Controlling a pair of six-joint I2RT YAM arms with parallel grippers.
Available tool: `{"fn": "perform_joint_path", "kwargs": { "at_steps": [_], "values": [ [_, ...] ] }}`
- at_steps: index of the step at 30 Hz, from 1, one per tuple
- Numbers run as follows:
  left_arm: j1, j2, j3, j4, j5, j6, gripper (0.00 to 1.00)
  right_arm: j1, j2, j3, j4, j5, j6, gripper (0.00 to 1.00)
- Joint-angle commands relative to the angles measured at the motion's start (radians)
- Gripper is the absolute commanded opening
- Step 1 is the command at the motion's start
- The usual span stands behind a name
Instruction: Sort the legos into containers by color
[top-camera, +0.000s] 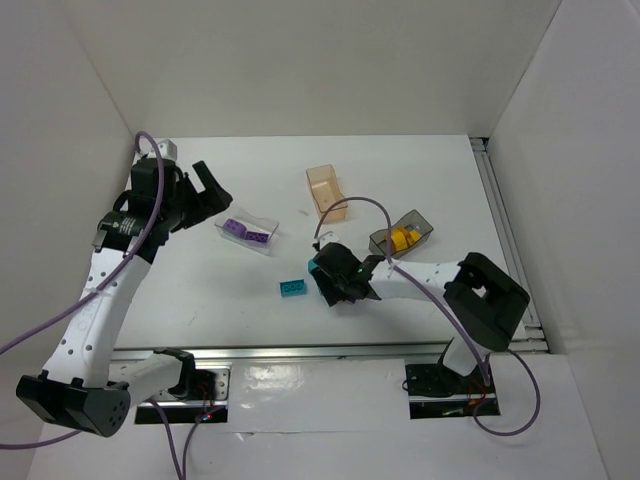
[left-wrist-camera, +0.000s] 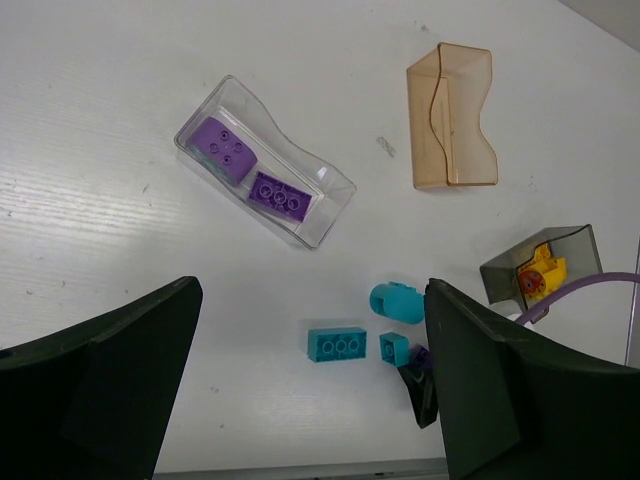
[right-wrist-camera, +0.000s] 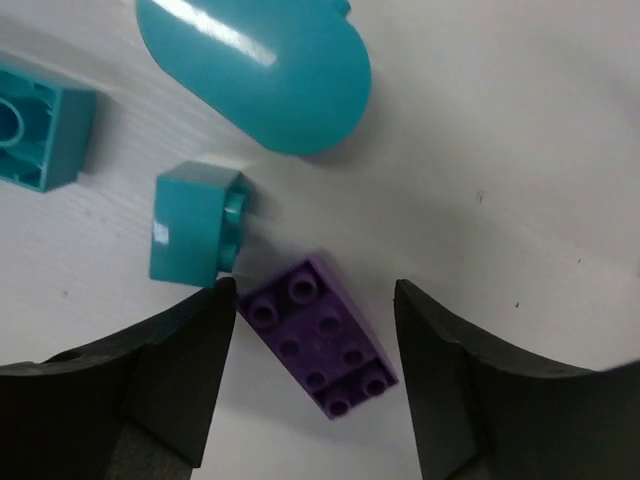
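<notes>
White table (top-camera: 200, 300), walled on three sides. Right gripper (top-camera: 337, 283) sits low, fingers spread, straddling a purple brick (right-wrist-camera: 320, 345), a gap showing on one side; a small teal brick (right-wrist-camera: 190, 225) crowds one finger, a rounded teal piece (right-wrist-camera: 255, 70) lies just ahead, bare table beside the other. Left gripper (top-camera: 208, 192) hangs spread near the clear bin (left-wrist-camera: 300, 175), which holds two more purple bricks (left-wrist-camera: 278, 192).

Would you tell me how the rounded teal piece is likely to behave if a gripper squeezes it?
The rounded teal piece shows a glossy highlight, so a grip may slip. Its curved end could let it roll or pivot when nudged. It looks like hard plastic, probably stiff and light.
</notes>
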Motion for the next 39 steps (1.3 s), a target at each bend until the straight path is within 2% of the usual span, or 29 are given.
{"fn": "perform_joint_path", "kwargs": {
  "at_steps": [1,3,7,9,14,19,23,27,30,31,39],
  "values": [
    [0.005,-0.005,-0.004,0.034,0.016,0.027,1.00,0.007,0.032,0.021,0.037,0.006,-0.038,0.69],
    [0.005,-0.005,-0.004,0.034,0.016,0.027,1.00,0.007,0.043,0.021,0.046,-0.003,-0.038,0.66],
    [0.005,-0.005,-0.014,0.034,0.016,0.017,1.00,0.007,0.016,0.010,0.035,-0.026,-0.017,0.40],
    [-0.004,-0.005,-0.014,0.034,0.016,0.017,1.00,0.007,-0.015,0.021,0.023,-0.035,-0.006,0.34],
    [-0.004,-0.005,-0.014,0.034,0.016,0.017,1.00,0.007,-0.079,0.021,0.003,-0.026,0.014,0.34],
    [-0.004,-0.015,-0.014,0.034,0.016,0.017,1.00,0.007,-0.136,0.106,-0.036,-0.026,0.014,0.34],
    [-0.004,-0.015,-0.014,0.034,-0.007,0.008,1.00,0.016,-0.112,0.212,-0.017,-0.064,0.005,0.34],
    [-0.004,-0.015,-0.014,0.034,-0.007,0.008,1.00,0.026,-0.005,0.366,0.081,-0.035,-0.015,0.34],
    [0.005,-0.036,0.009,0.009,-0.042,0.008,1.00,0.027,0.135,0.532,0.153,-0.005,-0.044,0.34],
    [0.005,-0.036,0.009,-0.002,-0.056,0.008,1.00,0.027,0.135,0.576,0.153,0.005,-0.061,0.34],
    [0.033,-0.123,0.054,-0.037,-0.134,-0.013,1.00,0.017,0.489,0.955,0.165,0.029,-0.113,0.34]
  ]
}}
